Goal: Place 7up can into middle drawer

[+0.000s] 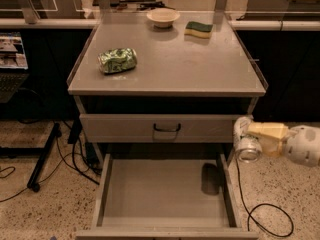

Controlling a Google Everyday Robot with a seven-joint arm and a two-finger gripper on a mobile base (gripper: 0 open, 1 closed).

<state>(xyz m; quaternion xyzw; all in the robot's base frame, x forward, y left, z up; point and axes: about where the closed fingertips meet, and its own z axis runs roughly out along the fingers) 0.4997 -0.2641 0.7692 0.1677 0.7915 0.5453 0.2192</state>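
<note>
My gripper (250,138) reaches in from the right and is shut on the 7up can (246,140), a silvery-white can held on its side with its shiny metal end facing me. It hangs just right of the cabinet, above the right wall of the open middle drawer (227,191), a wide grey drawer with a bare floor pulled out below. The can's shadow falls on the drawer floor at the right.
A closed drawer front with a black handle (166,129) sits above the open drawer. On the cabinet top lie a bright-green can (117,60), a white bowl (163,17) and a yellow-green sponge (198,29). Cables (265,219) trail on the floor at both sides.
</note>
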